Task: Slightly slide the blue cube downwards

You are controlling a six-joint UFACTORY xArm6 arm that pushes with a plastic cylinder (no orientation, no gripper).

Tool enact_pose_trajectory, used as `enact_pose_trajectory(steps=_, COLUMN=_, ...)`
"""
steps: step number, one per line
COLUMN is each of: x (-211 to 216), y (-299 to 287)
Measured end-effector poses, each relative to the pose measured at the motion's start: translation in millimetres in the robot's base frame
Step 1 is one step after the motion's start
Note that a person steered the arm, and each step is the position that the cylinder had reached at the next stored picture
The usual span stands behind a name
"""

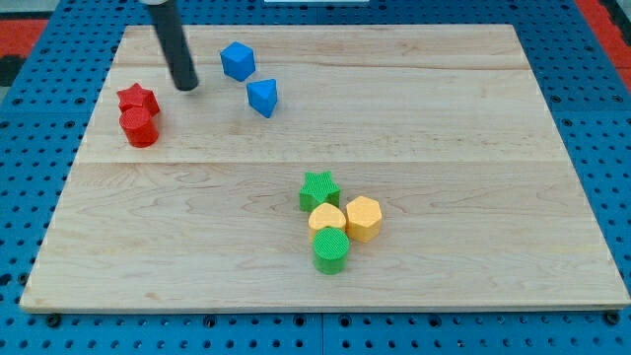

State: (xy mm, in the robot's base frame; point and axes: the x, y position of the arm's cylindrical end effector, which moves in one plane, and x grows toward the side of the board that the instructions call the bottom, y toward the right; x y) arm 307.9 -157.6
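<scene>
The blue cube (237, 60) lies near the view's top left on the wooden board (444, 148). A second blue block, wedge-like (262, 97), lies just below and right of it, apart from it. My tip (185, 86) is on the board to the left of the blue cube, a short gap away, and slightly lower than it. It touches no block. The dark rod rises from the tip to the view's top edge.
A red star (138, 99) and a red cylinder (139, 127) lie touching, just below and left of my tip. A cluster sits lower centre: green star (318, 188), yellow heart-like block (327, 218), yellow hexagon (363, 217), green cylinder (331, 250).
</scene>
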Motion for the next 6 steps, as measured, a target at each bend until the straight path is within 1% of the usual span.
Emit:
enact_pose_trajectory(steps=1, x=-74, y=-10)
enact_pose_trajectory(steps=2, x=-101, y=44)
enact_pose_trajectory(steps=3, x=-69, y=71)
enact_pose_trajectory(steps=4, x=-39, y=17)
enact_pose_trajectory(steps=5, x=1, y=-14)
enact_pose_trajectory(steps=6, x=25, y=-57)
